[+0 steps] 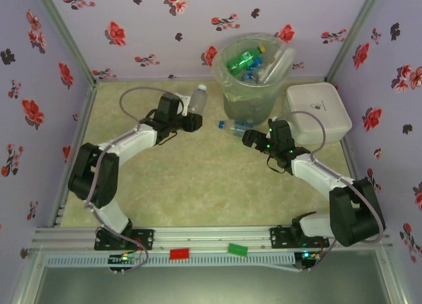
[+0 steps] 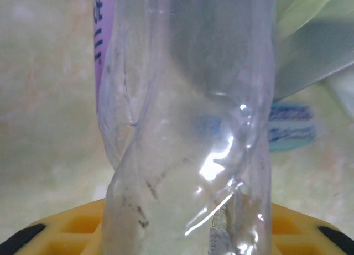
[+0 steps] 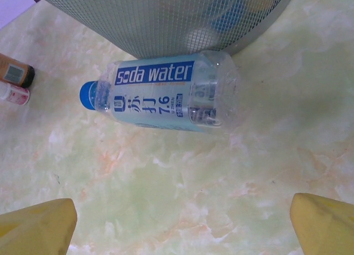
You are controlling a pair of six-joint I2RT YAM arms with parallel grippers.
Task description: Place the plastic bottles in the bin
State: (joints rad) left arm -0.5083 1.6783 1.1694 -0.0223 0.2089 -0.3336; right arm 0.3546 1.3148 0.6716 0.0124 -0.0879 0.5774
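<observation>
Clear bottle (image 1: 197, 99), upright, clamped tight in left end effector (image 1: 195, 118) just left of bin (image 1: 247, 106); right end effector (image 1: 250, 138), wide open and empty, nearer blue-capped bottle (image 1: 235, 125) lying lengthwise along bin's foot.

Overhead wide, wrist views near bottles (image 3: 166, 97)

White arms (image 1: 132, 142) — yellow pincer fingers (image 3: 38, 227)
</observation>
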